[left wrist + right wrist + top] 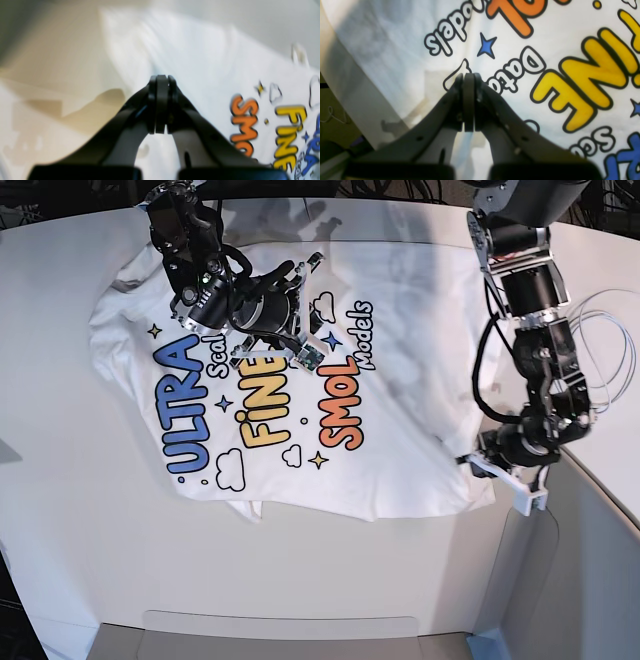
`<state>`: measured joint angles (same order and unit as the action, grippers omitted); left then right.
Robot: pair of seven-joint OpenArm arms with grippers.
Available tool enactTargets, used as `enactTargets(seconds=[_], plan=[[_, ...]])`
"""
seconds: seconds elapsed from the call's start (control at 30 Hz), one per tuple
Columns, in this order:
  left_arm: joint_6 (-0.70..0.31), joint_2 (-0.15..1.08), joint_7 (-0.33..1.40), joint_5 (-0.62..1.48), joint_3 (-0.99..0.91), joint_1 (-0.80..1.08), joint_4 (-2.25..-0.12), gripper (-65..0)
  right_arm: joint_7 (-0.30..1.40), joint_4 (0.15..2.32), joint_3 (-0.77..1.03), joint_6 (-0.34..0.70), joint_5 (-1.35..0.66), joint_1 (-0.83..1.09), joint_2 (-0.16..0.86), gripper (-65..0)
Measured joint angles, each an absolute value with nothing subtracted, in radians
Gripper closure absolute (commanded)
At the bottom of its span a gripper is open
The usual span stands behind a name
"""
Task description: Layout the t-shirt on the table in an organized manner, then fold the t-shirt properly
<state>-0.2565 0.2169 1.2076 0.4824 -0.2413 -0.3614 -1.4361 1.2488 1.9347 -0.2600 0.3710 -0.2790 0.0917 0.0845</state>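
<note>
The white t-shirt [400, 380] lies spread on the table [60, 510], print side up, showing blue "ULTRA", yellow "FINE" and orange "SMOL". My right gripper [308, 270] hovers over the upper part of the print. In the right wrist view its jaws [468, 76] are shut with nothing between them, above a cloud outline and the word "Data" on the t-shirt [395, 37]. My left gripper [468, 462] is at the shirt's lower right corner. In the left wrist view it [162, 80] is shut over plain white cloth [200, 62], with "SMOL" to its right.
A coiled white cable [605, 330] lies at the table's right edge, behind the left arm. A grey angular bin [570, 580] stands at the front right, close to the left wrist. The table's edge and dark floor [330, 112] show left of the right gripper.
</note>
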Motion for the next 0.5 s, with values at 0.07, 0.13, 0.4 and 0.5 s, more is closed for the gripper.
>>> enactTargets(seconds=[0.07, 0.13, 0.4, 0.5], plan=[[-0.262, 0.202, 1.140, 0.493, -0.228, -0.331, -1.391, 0.0, 1.241, 1.936, -0.209, 0.371, -0.281, 0.085, 0.080, 0.0], [-0.249, 0.229, 1.080, 0.467, -0.178, -0.333, -1.291, 0.0, 1.240, 1.940, -0.154, 0.371, -0.281, 0.084, 0.086, 0.0], [-0.256, 0.300, 0.813, 0.489, -0.031, -0.487, -0.935, 0.0, 1.243, 1.940, -0.109, 0.371, -0.280, 0.098, 0.086, 0.0], [-0.248, 0.304, 0.807, 0.477, -0.028, -0.505, -0.907, 0.0, 1.242, 1.940, -0.109, 0.371, -0.276, 0.118, 0.088, 0.0]])
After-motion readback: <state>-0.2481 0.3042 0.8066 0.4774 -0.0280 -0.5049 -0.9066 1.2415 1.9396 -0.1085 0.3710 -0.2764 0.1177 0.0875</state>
